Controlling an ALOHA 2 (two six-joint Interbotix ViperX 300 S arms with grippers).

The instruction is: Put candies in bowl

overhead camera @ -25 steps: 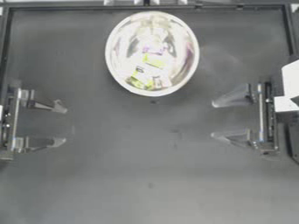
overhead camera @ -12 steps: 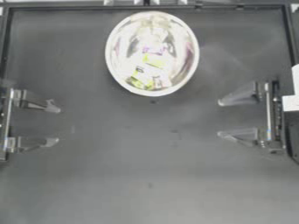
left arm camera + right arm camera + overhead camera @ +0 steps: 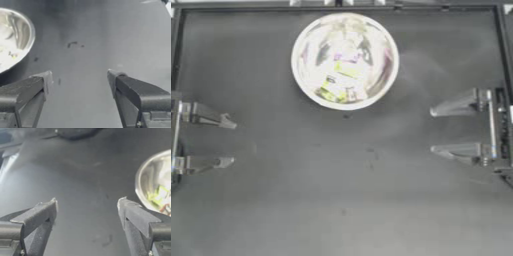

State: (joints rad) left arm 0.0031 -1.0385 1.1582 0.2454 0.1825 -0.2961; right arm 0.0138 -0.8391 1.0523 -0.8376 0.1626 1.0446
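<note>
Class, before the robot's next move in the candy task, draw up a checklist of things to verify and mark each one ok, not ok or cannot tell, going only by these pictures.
1. Large round shiny silver metal bowl upright at the table's far middle: ok.
2. Small yellow-green wrapped candies inside the bowl: ok.
3. All five candies in the bowl: cannot tell, reflections blur the count.
4. No candy left lying on the dark table: ok, none shows in any view.
5. Left end effector at the left edge, jaws apart and holding nothing: ok.
6. Right end effector at the right edge, jaws apart and holding nothing: ok.
</note>
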